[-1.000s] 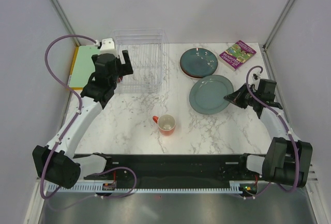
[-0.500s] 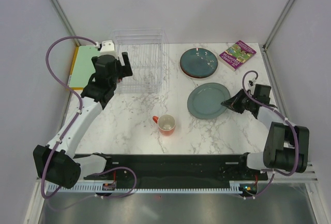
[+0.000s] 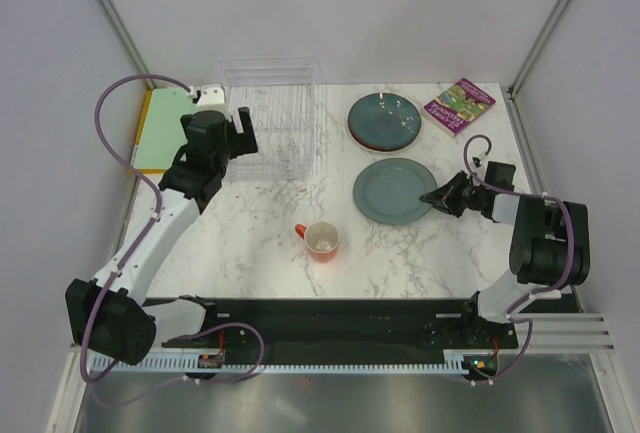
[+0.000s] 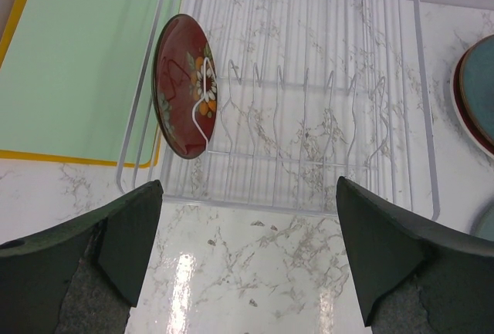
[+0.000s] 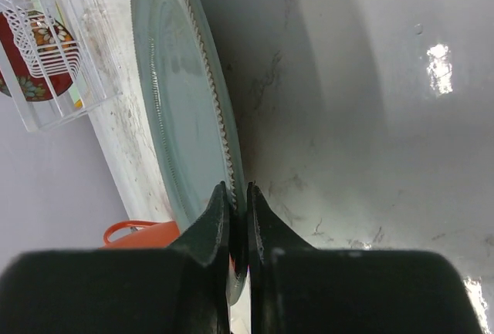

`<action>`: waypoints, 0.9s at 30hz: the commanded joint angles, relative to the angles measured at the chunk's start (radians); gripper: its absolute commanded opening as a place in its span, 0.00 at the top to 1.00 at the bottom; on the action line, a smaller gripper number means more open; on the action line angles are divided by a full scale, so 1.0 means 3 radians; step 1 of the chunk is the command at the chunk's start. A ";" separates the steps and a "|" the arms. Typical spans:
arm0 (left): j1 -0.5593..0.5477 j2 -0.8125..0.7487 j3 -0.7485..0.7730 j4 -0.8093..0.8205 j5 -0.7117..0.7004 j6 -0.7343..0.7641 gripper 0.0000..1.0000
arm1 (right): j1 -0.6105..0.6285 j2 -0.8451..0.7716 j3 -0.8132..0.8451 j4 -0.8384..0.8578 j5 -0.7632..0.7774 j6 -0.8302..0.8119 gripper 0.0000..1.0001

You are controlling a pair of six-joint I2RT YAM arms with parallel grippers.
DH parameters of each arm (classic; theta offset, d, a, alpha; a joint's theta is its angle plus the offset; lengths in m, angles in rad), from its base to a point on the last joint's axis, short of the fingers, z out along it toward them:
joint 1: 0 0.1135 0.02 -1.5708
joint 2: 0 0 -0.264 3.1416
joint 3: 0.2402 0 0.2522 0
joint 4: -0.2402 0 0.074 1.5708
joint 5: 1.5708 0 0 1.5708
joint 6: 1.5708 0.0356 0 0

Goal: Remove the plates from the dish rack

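Observation:
The clear dish rack [image 3: 272,113] stands at the back left. In the left wrist view the rack [image 4: 309,110] holds one small red plate [image 4: 183,87] upright in its left slot. My left gripper [image 4: 247,186] is open and empty, just in front of the rack [image 3: 240,131]. My right gripper [image 3: 437,196] is shut on the right rim of the grey-teal plate [image 3: 393,191], which lies low over the table. In the right wrist view the jaws [image 5: 238,193] pinch that plate's rim [image 5: 177,118]. The dark teal plate [image 3: 385,120] lies on a red one at the back.
An orange-red mug [image 3: 322,241] stands near the table's middle, left of the held plate. A flat green board [image 3: 165,128] lies left of the rack. A book [image 3: 460,106] lies at the back right corner.
My right gripper has carried the grey-teal plate a little left and forward, and the right arm has folded lower. The left arm has hardly moved.

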State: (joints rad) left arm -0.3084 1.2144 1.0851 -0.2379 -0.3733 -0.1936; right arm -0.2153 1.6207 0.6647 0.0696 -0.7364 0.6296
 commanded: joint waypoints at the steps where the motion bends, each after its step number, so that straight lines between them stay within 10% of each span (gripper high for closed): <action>1: 0.0026 -0.0121 -0.0048 0.0036 0.0032 -0.0070 0.00 | 0.0012 0.0227 0.0065 -0.0017 0.0225 -0.0074 0.87; 15: 0.0031 -0.0167 -0.0079 0.0011 0.0058 -0.0066 0.00 | 0.0012 0.0218 0.0141 -0.0227 0.0486 -0.0217 0.41; 27: 0.0251 0.0415 0.0294 -0.0056 -0.0402 0.0160 0.00 | 0.0017 -0.0850 0.0459 -0.1224 0.1636 -0.0642 0.30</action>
State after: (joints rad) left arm -0.2615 1.2888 1.0950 -0.2562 -0.4377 -0.1783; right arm -0.2077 1.4776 0.7544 -0.2081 -0.3767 0.4911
